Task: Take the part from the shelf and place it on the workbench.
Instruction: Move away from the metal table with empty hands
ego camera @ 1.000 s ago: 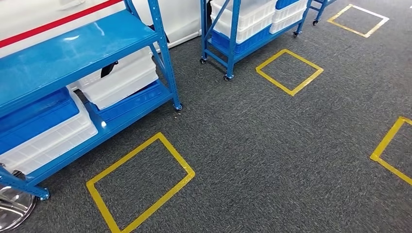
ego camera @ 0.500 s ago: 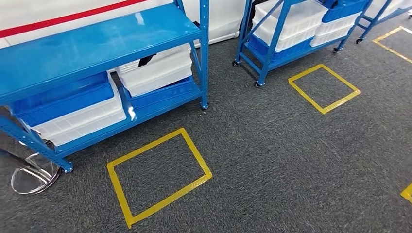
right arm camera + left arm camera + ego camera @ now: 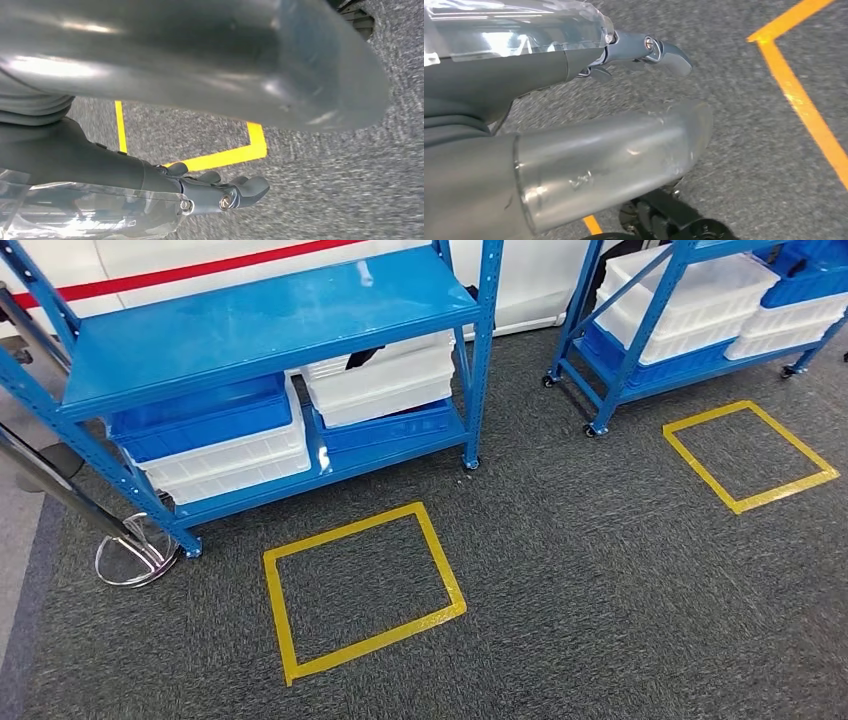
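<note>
Directly ahead in the head view, a blue shelf (image 3: 260, 325) is seen standing on dark grey carpet (image 3: 600, 580). Its top deck is bare. On its lower deck a blue bin (image 3: 200, 420) is stacked on a white bin (image 3: 235, 462), and beside them a white bin (image 3: 385, 380) is stacked on another blue bin (image 3: 385, 428). A dark object (image 3: 365, 357) is seen at the rim of that second white bin; whether it is the part cannot be told. A yellow tape square (image 3: 360, 590) is marked on the carpet just in front of the shelf. A second blue shelf (image 3: 690, 310), on casters, is placed to the right, loaded with white and blue bins, and a second tape square (image 3: 750, 455) is marked in front of it. A round metal base (image 3: 130, 558) with a slanted post is seen by the first shelf's left leg.

In the left wrist view, the left robot hand (image 3: 644, 52) is seen over the carpet, with its fingers (image 3: 674, 57) stretched out and nothing held; a yellow tape line (image 3: 804, 105) is crossed behind it. In the right wrist view, the right robot hand (image 3: 220, 190) is likewise seen above the carpet, its fingers (image 3: 250, 187) slightly curled and apart, and nothing is gripped. A yellow tape corner (image 3: 250, 150) is visible beyond it.
</note>
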`<move>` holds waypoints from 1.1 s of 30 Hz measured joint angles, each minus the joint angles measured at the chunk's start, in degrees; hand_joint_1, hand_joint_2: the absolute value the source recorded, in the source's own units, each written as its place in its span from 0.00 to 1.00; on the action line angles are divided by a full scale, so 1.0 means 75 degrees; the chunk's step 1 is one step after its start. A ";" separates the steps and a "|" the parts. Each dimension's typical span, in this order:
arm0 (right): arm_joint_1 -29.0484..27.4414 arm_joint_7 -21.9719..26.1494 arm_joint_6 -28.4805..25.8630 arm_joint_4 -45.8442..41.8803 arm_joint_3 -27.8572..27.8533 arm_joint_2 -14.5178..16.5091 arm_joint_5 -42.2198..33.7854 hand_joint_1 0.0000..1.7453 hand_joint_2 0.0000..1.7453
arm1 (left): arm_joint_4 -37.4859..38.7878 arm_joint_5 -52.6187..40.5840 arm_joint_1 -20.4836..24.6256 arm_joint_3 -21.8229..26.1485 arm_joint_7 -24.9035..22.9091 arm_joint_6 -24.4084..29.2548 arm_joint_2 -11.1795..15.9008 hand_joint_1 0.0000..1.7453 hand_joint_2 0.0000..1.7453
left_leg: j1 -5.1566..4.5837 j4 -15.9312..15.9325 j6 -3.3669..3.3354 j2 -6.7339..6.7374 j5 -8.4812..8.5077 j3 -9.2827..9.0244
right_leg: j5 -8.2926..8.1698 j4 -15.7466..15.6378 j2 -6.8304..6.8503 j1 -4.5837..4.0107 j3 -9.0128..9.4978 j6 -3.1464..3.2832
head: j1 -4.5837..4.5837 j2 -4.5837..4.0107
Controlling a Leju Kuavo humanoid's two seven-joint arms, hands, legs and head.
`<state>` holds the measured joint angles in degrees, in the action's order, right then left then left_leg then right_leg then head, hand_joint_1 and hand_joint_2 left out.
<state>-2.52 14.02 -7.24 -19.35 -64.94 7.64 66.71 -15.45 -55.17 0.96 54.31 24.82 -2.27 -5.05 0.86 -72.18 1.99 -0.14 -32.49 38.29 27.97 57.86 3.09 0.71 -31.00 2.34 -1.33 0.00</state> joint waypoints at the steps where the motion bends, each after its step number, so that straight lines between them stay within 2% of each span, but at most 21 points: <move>1: 0.0000 -0.0014 0.0006 -0.0014 -0.0005 0.0002 0.0028 0.00 0.00 | 0.0000 -0.0003 -0.0015 0.0007 -0.0007 0.0000 -0.0001 0.00 0.00 | -0.0001 0.0494 -0.0010 0.0082 0.0281 -0.0254 | 0.0025 0.0001 0.0092 -0.0002 0.0037 -0.0018 | -0.0001 0.0000; 3: -0.0003 -0.0030 0.0029 -0.0049 -0.0015 0.0009 0.0084 0.00 0.00 | -0.0001 -0.0013 -0.0011 0.0019 -0.0020 0.0000 -0.0001 0.00 0.00 | -0.0043 0.1522 -0.0100 0.0405 0.0683 -0.0767 | 0.0086 0.0011 0.0259 -0.0026 0.0113 -0.0081 | 0.0007 0.0000; 4: -0.0003 -0.0038 0.0044 -0.0076 -0.0024 0.0014 0.0108 0.00 0.00 | -0.0001 -0.0020 -0.0006 0.0026 -0.0028 0.0000 -0.0004 0.00 0.00 | -0.0071 0.1808 -0.0159 0.0513 0.0760 -0.0904 | 0.0112 0.0015 0.0330 -0.0038 0.0143 -0.0124 | 0.0012 0.0000; 5: -0.0001 -0.0046 0.0060 -0.0108 -0.0038 0.0018 0.0134 0.00 0.00 | -0.0001 -0.0028 -0.0009 0.0036 -0.0040 0.0000 -0.0007 0.00 0.00 | -0.0098 0.1908 -0.0213 0.0552 0.0759 -0.0940 | 0.0133 0.0016 0.0396 -0.0047 0.0167 -0.0168 | 0.0018 0.0000; 7: 0.0016 -0.0073 0.0093 -0.0182 -0.0064 0.0020 0.0197 0.00 0.00 | -0.0002 -0.0053 -0.0033 0.0062 -0.0067 0.0000 -0.0014 0.00 0.00 | -0.0091 0.1930 -0.0302 0.0384 0.0783 -0.0944 | 0.0167 0.0012 0.0499 -0.0044 0.0219 -0.0255 | 0.0021 0.0000; 9: 0.0019 -0.0099 0.0139 -0.0250 -0.0108 0.0023 0.0306 0.00 0.00 | -0.0003 -0.0126 -0.0050 0.0101 -0.0094 0.0000 -0.0035 0.00 0.00 | -0.0046 0.2004 -0.0396 0.0226 0.0843 -0.0986 | 0.0366 0.0249 0.0238 -0.0020 0.0160 -0.0333 | 0.0051 -0.0001; 11: 0.0003 -0.0114 0.0187 -0.0291 -0.0179 0.0028 0.0434 0.00 0.00 | -0.0003 -0.0205 -0.0034 0.0163 -0.0115 0.0000 -0.0063 0.00 0.00 | -0.0030 0.2038 -0.0460 0.0074 0.0878 -0.0990 | 0.0838 0.1056 -0.0203 0.0015 -0.0214 -0.0380 | 0.0095 -0.0001; 12: -0.0007 -0.0121 0.0200 -0.0302 -0.0219 0.0030 0.0489 0.00 0.00 | -0.0003 -0.0234 -0.0023 0.0194 -0.0123 0.0000 -0.0071 0.00 0.00 | -0.0036 0.2034 -0.0474 -0.0011 0.0881 -0.0975 | 0.1069 0.1566 -0.0315 0.0022 -0.0478 -0.0391 | 0.0106 0.0000; 13: -0.0017 -0.0132 0.0206 -0.0310 -0.0262 0.0031 0.0546 0.00 0.00 | -0.0003 -0.0270 -0.0017 0.0224 -0.0130 -0.0001 -0.0081 0.00 0.00 | -0.0040 0.2028 -0.0479 -0.0104 0.0880 -0.0968 | 0.1187 0.1959 -0.0360 0.0025 -0.0694 -0.0401 | 0.0109 0.0000; 14: -0.0026 -0.0144 0.0205 -0.0326 -0.0307 0.0031 0.0599 0.00 0.00 | -0.0003 -0.0307 -0.0017 0.0253 -0.0137 -0.0008 -0.0091 0.00 0.00 | -0.0041 0.2019 -0.0479 -0.0192 0.0876 -0.0969 | 0.1149 0.2124 -0.0376 0.0026 -0.0811 -0.0406 | 0.0111 0.0000; 15: -0.0029 -0.0158 0.0199 -0.0350 -0.0359 0.0031 0.0651 0.00 0.00 | -0.0003 -0.0341 -0.0019 0.0292 -0.0143 -0.0028 -0.0103 0.00 0.00 | -0.0039 0.2008 -0.0474 -0.0272 0.0867 -0.0977 | 0.0945 0.1978 -0.0382 0.0029 -0.0783 -0.0404 | 0.0114 0.0000; 17: -0.0020 -0.0185 0.0185 -0.0409 -0.0483 0.0036 0.0706 0.00 0.00 | -0.0003 -0.0385 -0.0029 0.0376 -0.0146 -0.0101 -0.0127 0.00 0.00 | -0.0035 0.1973 -0.0436 -0.0397 0.0815 -0.0999 | 0.0341 0.1050 -0.0429 0.0046 -0.0416 -0.0384 | 0.0130 -0.0001; 19: 0.0018 -0.0226 0.0193 -0.0468 -0.0624 0.0064 0.0715 0.00 0.00 | -0.0003 -0.0406 -0.0035 0.0446 -0.0140 -0.0170 -0.0140 0.00 0.00 | -0.0063 0.1910 -0.0351 -0.0480 0.0716 -0.0984 | 0.0073 0.0292 -0.0513 0.0038 -0.0110 -0.0345 | 0.0149 -0.0001; 22: 0.0053 -0.0274 0.0278 -0.0560 -0.0801 0.0138 0.0744 0.00 0.00 | -0.0003 -0.0452 -0.0037 0.0555 -0.0136 -0.0228 -0.0148 0.00 0.00 | -0.0072 0.1894 -0.0210 -0.0515 0.0613 -0.1001 | 0.0133 0.0143 -0.0532 0.0010 -0.0030 -0.0218 | 0.0152 0.0000; 24: 0.0050 -0.0284 0.0319 -0.0608 -0.0881 0.0184 0.0757 0.00 0.00 | -0.0003 -0.0484 -0.0036 0.0603 -0.0136 -0.0246 -0.0162 0.00 0.00 | -0.0052 0.1687 -0.0130 -0.0365 0.0501 -0.0962 | 0.0150 0.0106 -0.0497 0.0020 0.0049 -0.0113 | 0.0133 0.0000; 26: 0.0031 -0.0287 0.0344 -0.0648 -0.0948 0.0219 0.0766 0.00 0.00 | -0.0003 -0.0508 -0.0018 0.0629 -0.0136 -0.0250 -0.0172 0.00 0.00 | -0.0040 0.0893 -0.0062 -0.0135 0.0170 -0.0572 | 0.0210 0.0080 -0.0437 0.0019 0.0148 -0.0033 | 0.0086 0.0000; 28: 0.0015 -0.0287 0.0383 -0.0679 -0.1031 0.0240 0.0802 0.00 0.00 | -0.0003 -0.0545 -0.0011 0.0658 -0.0138 -0.0254 -0.0178 0.00 0.00 | -0.0032 -0.0136 -0.0025 -0.0047 -0.0133 0.0060 | 0.0325 0.0079 -0.0380 -0.0003 0.0254 -0.0003 | 0.0062 -0.0001; 29: 0.0012 -0.0287 0.0404 -0.0691 -0.1071 0.0249 0.0828 0.00 0.00 | -0.0003 -0.0560 -0.0024 0.0677 -0.0141 -0.0258 -0.0181 0.00 0.00 | -0.0031 -0.0398 -0.0027 -0.0037 -0.0102 0.0276 | 0.0393 0.0079 -0.0362 -0.0014 0.0326 -0.0003 | 0.0061 -0.0001; 30: 0.0011 -0.0287 0.0421 -0.0704 -0.1109 0.0261 0.0849 0.00 0.00 | -0.0003 -0.0570 -0.0043 0.0697 -0.0144 -0.0262 -0.0184 0.00 0.00 | -0.0033 -0.0367 -0.0045 -0.0034 0.0091 0.0356 | 0.0468 0.0078 -0.0349 -0.0025 0.0414 -0.0008 | 0.0061 -0.0001; 32: 0.0006 -0.0288 0.0462 -0.0729 -0.1171 0.0302 0.0884 0.00 0.00 | -0.0003 -0.0579 -0.0077 0.0743 -0.0151 -0.0266 -0.0189 0.00 0.00 | -0.0058 0.0477 -0.0151 -0.0011 0.0781 0.0145 | 0.0634 0.0071 -0.0319 -0.0047 0.0624 -0.0022 | 0.0063 0.0000; 33: 0.0004 -0.0292 0.0495 -0.0741 -0.1210 0.0340 0.0901 0.00 0.00 | -0.0003 -0.0597 -0.0084 0.0765 -0.0158 -0.0268 -0.0189 0.00 0.00 | -0.0095 0.0918 -0.0229 0.0030 0.1020 -0.0019 | 0.0717 0.0066 -0.0300 -0.0060 0.0710 -0.0044 | 0.0082 -0.0001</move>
<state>-2.50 11.83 -3.52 -24.91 -74.02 10.19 73.47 -15.47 -59.65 0.33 60.05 23.64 -4.28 -6.46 0.15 -65.30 0.27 0.09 -24.84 38.15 33.34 58.35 0.84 0.25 -25.68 2.01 -0.72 -0.01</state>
